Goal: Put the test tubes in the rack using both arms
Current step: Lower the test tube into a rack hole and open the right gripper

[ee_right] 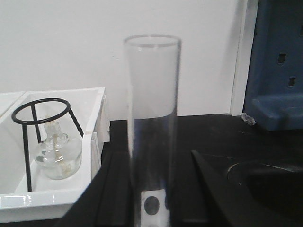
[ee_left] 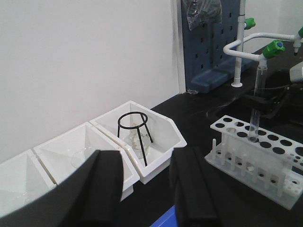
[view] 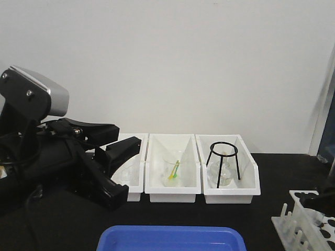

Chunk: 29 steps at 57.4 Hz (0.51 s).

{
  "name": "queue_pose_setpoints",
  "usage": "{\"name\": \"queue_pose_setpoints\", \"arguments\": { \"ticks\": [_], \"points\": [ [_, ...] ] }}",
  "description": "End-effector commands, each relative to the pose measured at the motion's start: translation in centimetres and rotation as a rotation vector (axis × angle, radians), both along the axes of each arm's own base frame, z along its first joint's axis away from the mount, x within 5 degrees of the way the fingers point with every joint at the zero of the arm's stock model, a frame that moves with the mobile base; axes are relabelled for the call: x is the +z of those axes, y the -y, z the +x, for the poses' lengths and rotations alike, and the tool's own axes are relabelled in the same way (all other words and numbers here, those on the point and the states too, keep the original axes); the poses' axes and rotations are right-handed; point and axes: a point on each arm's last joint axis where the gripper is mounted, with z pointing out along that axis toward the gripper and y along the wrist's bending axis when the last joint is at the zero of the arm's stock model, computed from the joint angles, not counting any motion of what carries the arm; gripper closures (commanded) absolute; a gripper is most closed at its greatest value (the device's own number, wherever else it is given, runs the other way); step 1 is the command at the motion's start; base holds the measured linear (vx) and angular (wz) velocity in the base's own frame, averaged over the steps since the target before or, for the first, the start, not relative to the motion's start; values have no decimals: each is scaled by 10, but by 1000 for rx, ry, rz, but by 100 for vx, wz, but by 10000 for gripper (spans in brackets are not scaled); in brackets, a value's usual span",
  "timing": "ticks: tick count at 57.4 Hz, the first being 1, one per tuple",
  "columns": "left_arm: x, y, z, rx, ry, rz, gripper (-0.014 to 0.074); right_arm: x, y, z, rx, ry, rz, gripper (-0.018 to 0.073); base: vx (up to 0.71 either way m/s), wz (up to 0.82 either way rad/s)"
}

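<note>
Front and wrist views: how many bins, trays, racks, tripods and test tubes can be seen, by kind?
bins: 3
blue tray: 1
rack: 1
tripod: 1
test tube: 1
Total: 7

Your left arm (view: 47,162) sits low at the left, with its silver-grey wrist housing (view: 39,91) raised above the black links. Your left gripper (ee_left: 147,175) is about half open: its two black fingers (ee_left: 102,184) are a little apart and nothing is between them. Your right gripper (ee_left: 257,101) is clamped on an upright test tube (ee_left: 260,78) partway up its length. In the right wrist view, its fingers (ee_right: 111,194) flank the glass on both sides.
</note>
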Motion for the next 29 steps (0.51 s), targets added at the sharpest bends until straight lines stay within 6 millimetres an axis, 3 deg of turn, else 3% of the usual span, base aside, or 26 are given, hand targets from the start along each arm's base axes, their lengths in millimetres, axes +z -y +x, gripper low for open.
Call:
{"name": "queue_pose_setpoints", "arguments": {
  "ticks": [1,16,29],
  "points": [
    [23,-6,-4,20,94,-84,220,25,2,3,-1,158,-22,566,0,0],
    [23,-6,-4,20,94,-83,220,21,3,3,-6,130,-18,566,0,0],
    [23,-6,-4,20,94,-83,220,1,4,10,-6,67,-7,566,0,0]
  ]
}}
